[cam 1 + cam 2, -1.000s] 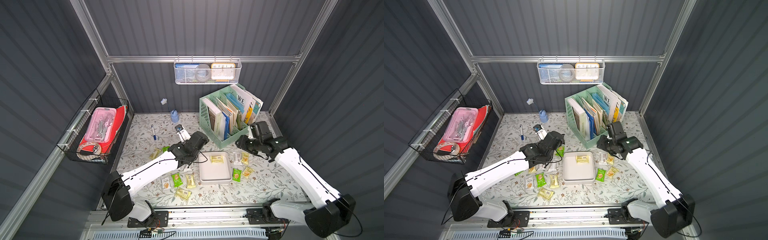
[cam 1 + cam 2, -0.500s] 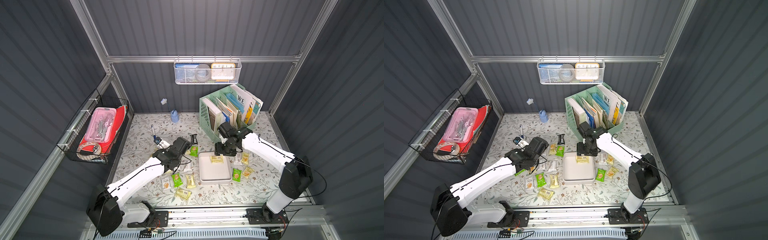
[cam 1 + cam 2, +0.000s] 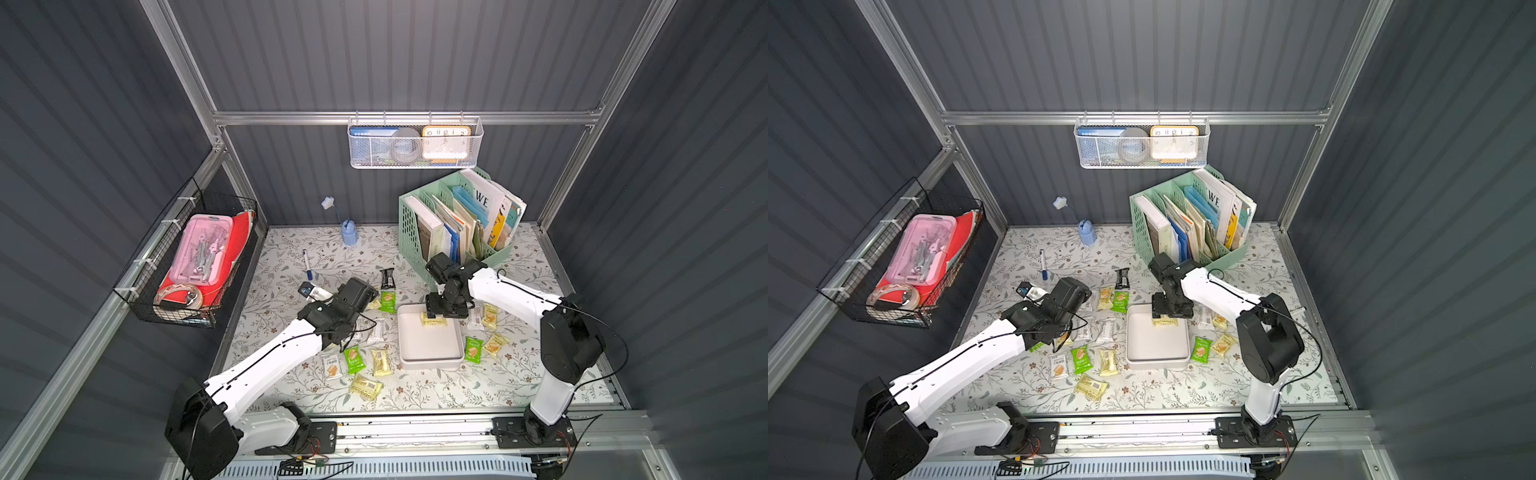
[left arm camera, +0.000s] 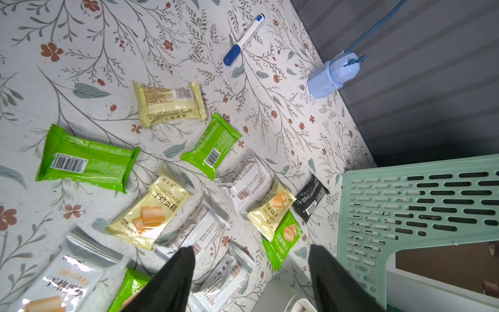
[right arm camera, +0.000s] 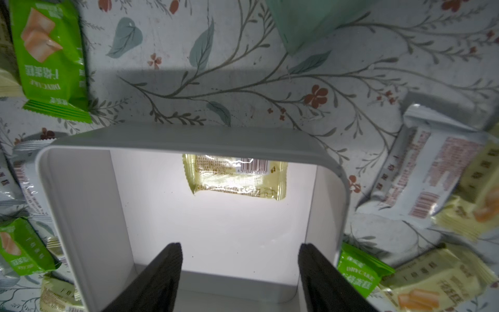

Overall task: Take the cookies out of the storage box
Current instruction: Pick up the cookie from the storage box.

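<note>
**Right gripper** (image 5: 243, 272): your jaws stand wide apart with nothing between them. It hangs over the far end of the storage box (image 5: 189, 137), and whether it touches anything there cannot be told.

**Storage box**: you will find this white tray on the floral counter (image 3: 415, 395), just below centre in both top views. It holds one pale yellow cookie (image 5: 235, 177), lying flat against the wall at the box's upper edge in a top view (image 3: 433, 320), directly under the right gripper.

**Left gripper** (image 4: 251, 278): your jaws are spread wide and empty above the loose packets left of the box.

**Loose cookies** (image 3: 353, 359): green, yellow and white packets lie on the counter left of the box. More (image 3: 473, 350) lie along its right side.

**Black packet** (image 3: 387, 277): it lies apart, above the box's upper left corner.

**Marker pen** (image 3: 307, 266): it lies left of centre, well clear of the box.
</note>
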`<control>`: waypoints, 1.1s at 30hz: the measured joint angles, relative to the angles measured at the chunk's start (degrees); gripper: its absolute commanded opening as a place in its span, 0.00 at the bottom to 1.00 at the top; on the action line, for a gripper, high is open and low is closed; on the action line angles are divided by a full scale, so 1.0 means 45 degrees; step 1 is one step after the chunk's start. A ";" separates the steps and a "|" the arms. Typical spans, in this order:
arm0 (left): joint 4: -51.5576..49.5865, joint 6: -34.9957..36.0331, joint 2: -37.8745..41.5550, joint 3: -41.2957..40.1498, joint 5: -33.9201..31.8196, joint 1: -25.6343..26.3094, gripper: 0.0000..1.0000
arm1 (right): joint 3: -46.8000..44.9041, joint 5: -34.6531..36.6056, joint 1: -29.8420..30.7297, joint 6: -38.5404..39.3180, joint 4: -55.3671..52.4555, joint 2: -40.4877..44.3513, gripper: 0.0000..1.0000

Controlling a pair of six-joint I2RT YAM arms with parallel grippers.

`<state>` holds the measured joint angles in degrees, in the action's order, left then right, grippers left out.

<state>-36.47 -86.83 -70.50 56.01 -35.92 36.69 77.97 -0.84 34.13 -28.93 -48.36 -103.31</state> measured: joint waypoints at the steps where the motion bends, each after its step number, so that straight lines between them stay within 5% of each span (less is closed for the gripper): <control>1: 0.0000 -0.0005 0.0000 0.0000 0.0005 0.0000 0.72 | 0.0005 0.0102 0.0000 -0.0034 0.0175 -0.0102 0.76; 16: 0.0015 0.0155 0.0000 0.0029 0.0165 -0.0010 0.77 | 0.0209 0.0816 0.0117 0.0092 0.1316 -0.1579 0.89; 33: 0.0121 0.0296 -0.0015 0.0121 0.0359 -0.0049 0.77 | 0.0510 0.1069 0.0350 0.0087 0.1496 -0.2535 0.83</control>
<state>-35.92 -85.49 -70.57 56.55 -34.30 36.47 80.27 3.97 35.70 -28.53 -41.63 -114.72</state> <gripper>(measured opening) 0.766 0.844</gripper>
